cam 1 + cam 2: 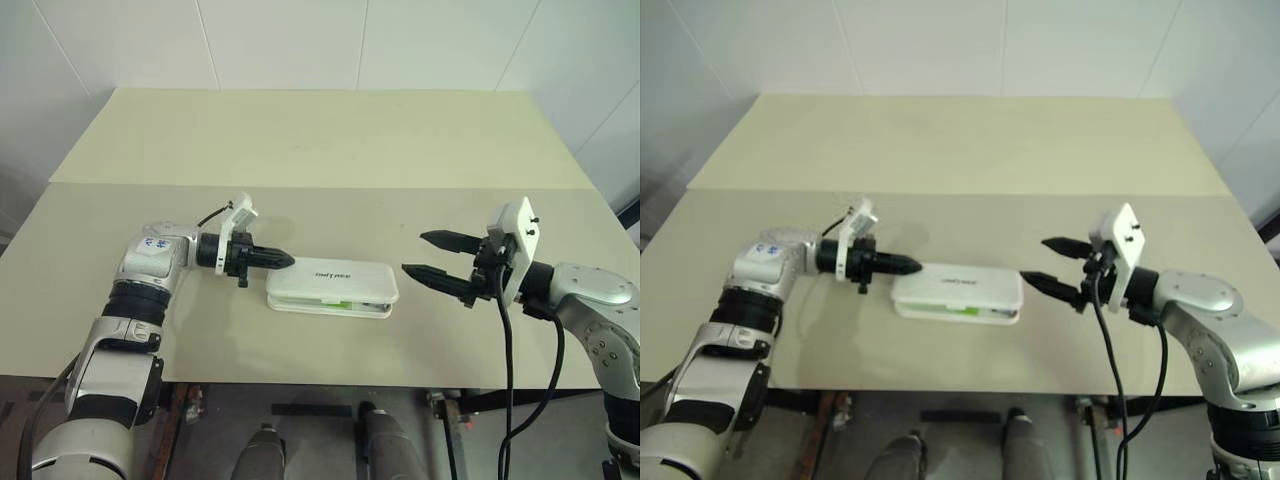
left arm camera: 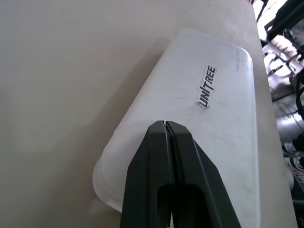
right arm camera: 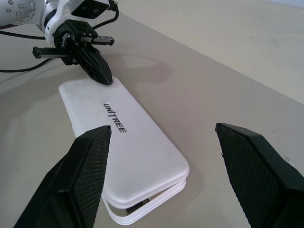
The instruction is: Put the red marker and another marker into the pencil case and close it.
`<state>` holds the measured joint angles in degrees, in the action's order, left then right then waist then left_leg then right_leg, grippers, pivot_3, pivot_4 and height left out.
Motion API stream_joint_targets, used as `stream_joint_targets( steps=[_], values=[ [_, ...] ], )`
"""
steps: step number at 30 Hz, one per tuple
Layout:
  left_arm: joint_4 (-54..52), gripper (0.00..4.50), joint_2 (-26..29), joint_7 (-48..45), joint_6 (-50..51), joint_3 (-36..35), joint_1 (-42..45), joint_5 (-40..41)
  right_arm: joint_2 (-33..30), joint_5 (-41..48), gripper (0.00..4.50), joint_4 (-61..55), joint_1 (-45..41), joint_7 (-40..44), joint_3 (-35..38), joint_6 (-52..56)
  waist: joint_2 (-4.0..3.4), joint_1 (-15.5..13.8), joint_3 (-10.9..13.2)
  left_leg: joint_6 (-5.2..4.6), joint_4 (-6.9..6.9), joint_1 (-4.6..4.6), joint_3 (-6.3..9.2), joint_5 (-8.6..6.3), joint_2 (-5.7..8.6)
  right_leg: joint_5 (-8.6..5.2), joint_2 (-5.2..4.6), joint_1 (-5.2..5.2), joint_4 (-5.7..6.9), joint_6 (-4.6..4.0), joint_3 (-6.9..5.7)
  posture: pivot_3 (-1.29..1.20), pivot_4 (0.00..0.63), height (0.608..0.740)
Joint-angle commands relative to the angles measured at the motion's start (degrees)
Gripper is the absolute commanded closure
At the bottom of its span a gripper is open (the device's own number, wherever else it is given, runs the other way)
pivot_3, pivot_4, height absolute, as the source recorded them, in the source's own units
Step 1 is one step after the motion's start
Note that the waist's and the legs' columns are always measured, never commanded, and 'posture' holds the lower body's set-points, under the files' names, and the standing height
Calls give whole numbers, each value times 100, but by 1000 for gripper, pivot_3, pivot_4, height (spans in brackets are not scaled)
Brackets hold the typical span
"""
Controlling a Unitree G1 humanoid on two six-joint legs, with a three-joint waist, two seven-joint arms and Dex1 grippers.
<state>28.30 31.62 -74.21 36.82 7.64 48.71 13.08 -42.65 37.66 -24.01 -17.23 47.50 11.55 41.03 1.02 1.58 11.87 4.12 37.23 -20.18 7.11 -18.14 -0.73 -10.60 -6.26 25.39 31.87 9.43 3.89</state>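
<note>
The white pencil case (image 1: 330, 285) lies flat near the table's front edge, "UNITREE" lettering on its lid (image 2: 207, 87). The lid is down but a narrow gap stays along the front and right end (image 3: 142, 206). Through that gap a strip of the light green marker (image 1: 336, 302) shows inside. The red marker is hidden. My left gripper (image 1: 285, 260) is shut and empty, its tip (image 3: 105, 78) at the lid's left end; I cannot tell whether it touches. To the right of the case my right gripper (image 1: 416, 253) hangs open and empty, pointing at it.
The pale tabletop (image 1: 320, 150) stretches far behind the case to a white wall. Its front edge (image 1: 300, 380) runs just below the case. A black cable (image 1: 510, 350) hangs from the right wrist.
</note>
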Motion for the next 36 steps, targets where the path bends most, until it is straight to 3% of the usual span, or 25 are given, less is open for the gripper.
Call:
stream_joint_targets(
  steps=[1, 17, 21, 23, 25, 28, 32, 36],
  values=[
    [-153, 4463, 58, 88, 24, 247, -139, -180, -58, 19, 776, -190, -18, -24, 51, -123, 0, -1, 0, 0, 0, 0, 0, 0, 0, 0, 0, 0, 0, 0, 0, 0, 150, 740],
    [-317, 4463, 93, -45, -77, 1156, -454, -522, -79, -84, 776, -200, 24, -115, 89, -139, -3, 3, -7, -1, -4, 7, -1, 0, 0, -3, 0, -30, -4, -4, 0, 0, 150, 740],
    [-224, 4463, 50, 19, -300, 1462, -550, -783, -78, -143, 776, -170, 9, -125, 91, -168, -2, 9, -26, -7, -17, 99, -7, -15, -2, -45, -1, -119, -33, -28, 0, 0, 150, 740],
    [-81, 4463, 6, 108, -441, 1564, -530, -912, -83, -166, 776, -150, 5, -116, 91, -190, -3, 9, -61, -9, -15, 108, -6, -16, -3, -99, -1, -129, -32, -97, 0, 0, 150, 740],
    [20, 4463, -39, 139, -543, 1575, -501, -971, -84, -175, 776, -135, -6, -109, 92, -198, -2, 10, -78, -9, -14, 124, -5, -16, -3, -102, -1, -145, -31, -96, 0, 0, 150, 740],
    [74, 4463, -130, 204, -673, 1387, -381, -899, -106, -185, 776, -133, -11, -100, 117, -200, 4, 21, -88, -5, -14, 178, -5, -24, -4, -119, -1, -197, -42, -76, 0, 0, 150, 740],
    [-93, 4463, -316, 275, -961, 814, -280, -462, -136, -185, 776, -126, 1, -71, 146, -205, 6, 23, -89, 9, -9, 184, -4, -38, -7, -112, -1, -219, -78, -64, -2, 0, 150, 740],
    [-336, 4463, -605, 239, -2004, -57, -458, 148, -158, -181, 776, -113, -38, -38, 45, -178, 20, 6, -79, 20, -13, 171, -5, -44, -8, -104, -4, -193, -81, -73, -3, 0, 150, 740]
  ],
)
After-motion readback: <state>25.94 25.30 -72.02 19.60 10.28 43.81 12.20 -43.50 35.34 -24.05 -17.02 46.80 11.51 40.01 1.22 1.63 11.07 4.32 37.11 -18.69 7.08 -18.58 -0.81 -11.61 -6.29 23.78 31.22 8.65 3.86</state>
